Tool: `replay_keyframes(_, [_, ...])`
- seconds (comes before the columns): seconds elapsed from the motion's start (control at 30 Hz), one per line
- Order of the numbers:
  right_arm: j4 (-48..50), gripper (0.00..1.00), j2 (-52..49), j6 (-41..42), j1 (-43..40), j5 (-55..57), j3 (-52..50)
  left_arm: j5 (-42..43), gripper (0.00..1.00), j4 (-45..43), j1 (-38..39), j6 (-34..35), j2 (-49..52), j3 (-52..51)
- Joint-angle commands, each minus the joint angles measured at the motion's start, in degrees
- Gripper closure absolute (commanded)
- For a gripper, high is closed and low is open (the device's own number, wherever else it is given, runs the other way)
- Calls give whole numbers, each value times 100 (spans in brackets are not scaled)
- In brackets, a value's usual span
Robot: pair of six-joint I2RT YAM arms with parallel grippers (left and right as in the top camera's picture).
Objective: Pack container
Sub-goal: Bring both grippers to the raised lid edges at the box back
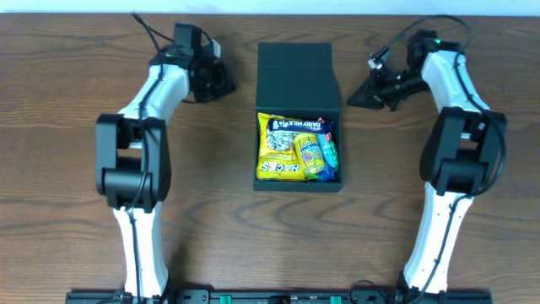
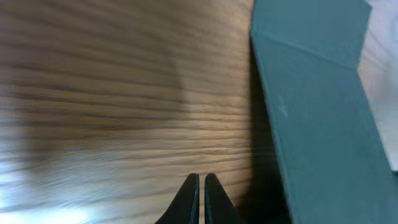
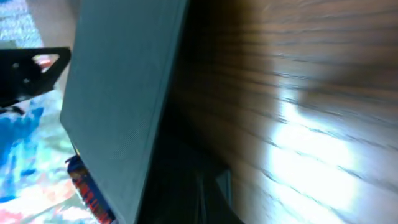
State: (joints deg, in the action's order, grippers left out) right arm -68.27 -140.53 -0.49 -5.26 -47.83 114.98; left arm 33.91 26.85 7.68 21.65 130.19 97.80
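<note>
The container [image 1: 299, 185] sits on the worktop [image 1: 76, 253] between the two arms, its hinged lid [image 1: 299, 74] standing upright at its back, with yellow, blue and green snack packets [image 1: 291, 148] filling its open compartment. The left end effector [image 1: 221, 82] hangs just left of the container's lid, its fingers [image 2: 189, 202] pressed almost together and gripping nothing. The right end effector [image 1: 359, 97] hangs just right of the lid; its wrist view is too dark and blurred to tell how far apart its fingers stand.
</note>
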Motion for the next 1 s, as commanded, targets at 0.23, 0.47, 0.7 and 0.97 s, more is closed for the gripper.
replay_keyframes(0.23, [146,99,-258,-127,656,-435,-7,1154,94,-409,289,927,321,37])
replay_keyframes(0.47, [249,99,-251,-461,542,-949,11,1552,94,-461,245,909,319,129])
replay_keyframes(0.7, [229,99,59,-1064,190,-1027,66,1851,94,-334,162,284,149,673])
replay_keyframes(0.97, [232,99,951,-1751,76,-896,79,1648,94,61,188,-660,-592,796])
